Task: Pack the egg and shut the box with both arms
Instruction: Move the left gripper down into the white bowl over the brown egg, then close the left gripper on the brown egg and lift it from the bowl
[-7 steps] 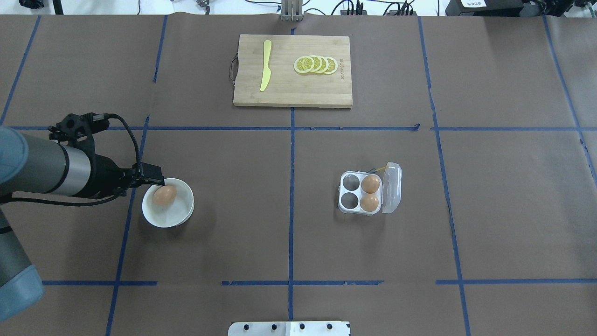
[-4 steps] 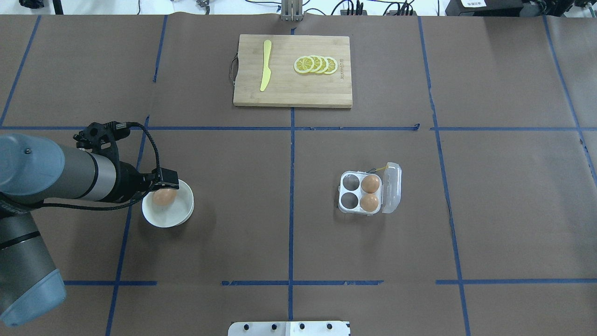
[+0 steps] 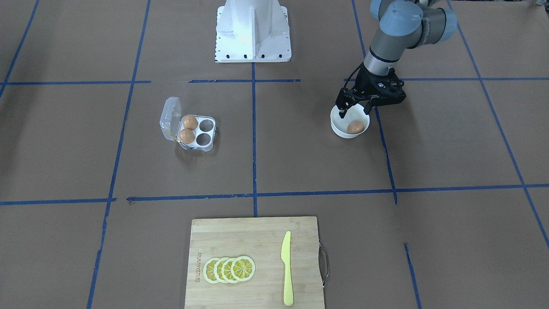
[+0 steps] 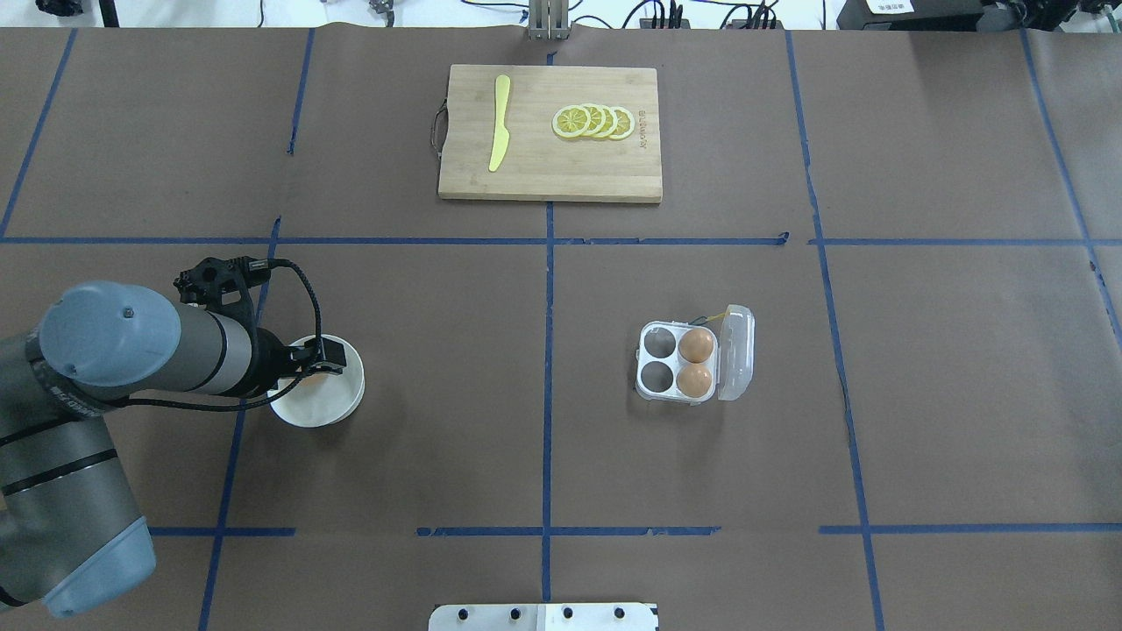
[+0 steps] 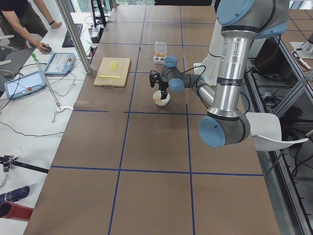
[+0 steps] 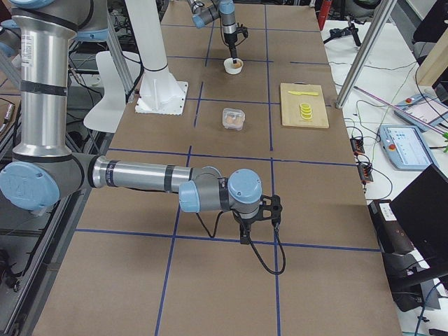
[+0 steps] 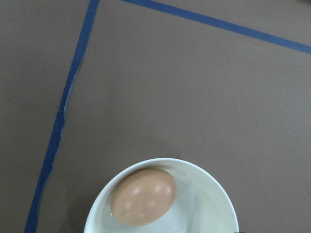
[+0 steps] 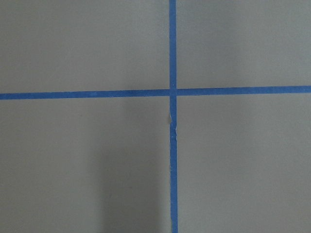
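Egg (image 3: 355, 127): one, light brown, lying on its side in the white bowl (image 3: 341, 132), well apart from the box (image 3: 195, 131), which stands lid-open with two like eggs (image 3: 188, 122) in the cups nearest the hinge. Left gripper (image 3: 354, 113): over the bowl, jaws spread wide, gripping nothing. Right gripper (image 6: 257, 222): far off, above a blue tape cross (image 8: 172, 91); its jaws are spread wide.

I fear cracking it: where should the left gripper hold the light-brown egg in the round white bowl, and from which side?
Probably grip the light-brown egg across its narrow middle, coming straight down. It lies on its side in the round white bowl, whose wall blocks sideways approach. The open left gripper hangs above it.
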You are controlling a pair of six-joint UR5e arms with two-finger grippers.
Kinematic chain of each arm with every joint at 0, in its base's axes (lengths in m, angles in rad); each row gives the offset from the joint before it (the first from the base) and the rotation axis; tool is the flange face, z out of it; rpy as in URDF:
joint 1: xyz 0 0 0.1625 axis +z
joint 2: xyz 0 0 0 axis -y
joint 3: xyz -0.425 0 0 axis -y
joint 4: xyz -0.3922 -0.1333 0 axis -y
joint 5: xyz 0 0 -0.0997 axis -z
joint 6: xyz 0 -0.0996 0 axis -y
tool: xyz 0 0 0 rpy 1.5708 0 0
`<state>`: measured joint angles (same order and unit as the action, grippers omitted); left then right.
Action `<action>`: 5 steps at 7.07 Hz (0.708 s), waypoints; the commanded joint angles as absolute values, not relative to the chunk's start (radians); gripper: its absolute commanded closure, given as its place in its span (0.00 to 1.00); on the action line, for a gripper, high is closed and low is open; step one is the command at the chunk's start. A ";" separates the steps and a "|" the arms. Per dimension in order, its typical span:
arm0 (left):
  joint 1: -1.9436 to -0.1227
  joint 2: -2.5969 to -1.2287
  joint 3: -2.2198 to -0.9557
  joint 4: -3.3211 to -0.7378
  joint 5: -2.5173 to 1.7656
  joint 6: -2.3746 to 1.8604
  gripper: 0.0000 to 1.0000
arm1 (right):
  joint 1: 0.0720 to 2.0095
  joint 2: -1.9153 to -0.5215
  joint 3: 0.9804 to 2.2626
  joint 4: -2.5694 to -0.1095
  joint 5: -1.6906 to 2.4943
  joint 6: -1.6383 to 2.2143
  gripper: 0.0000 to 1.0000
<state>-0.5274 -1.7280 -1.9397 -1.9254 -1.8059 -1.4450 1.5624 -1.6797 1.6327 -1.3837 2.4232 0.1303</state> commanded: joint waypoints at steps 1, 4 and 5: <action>-0.520 -1.743 -1.914 -1.924 -1.805 -1.445 0.14 | 1.563 -1.680 1.632 -1.384 2.422 0.130 0.00; -0.518 -1.785 -1.910 -1.814 -1.804 -1.443 0.15 | 1.562 -1.680 1.632 -1.384 2.422 0.130 0.00; -0.518 -1.789 -1.907 -1.813 -1.804 -1.443 0.15 | 1.562 -1.680 1.631 -1.384 2.422 0.130 0.00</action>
<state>-0.5186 -1.7797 -1.9089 -1.8310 -1.8045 -1.4435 1.5618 -1.6797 1.6317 -1.3837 2.4227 0.1304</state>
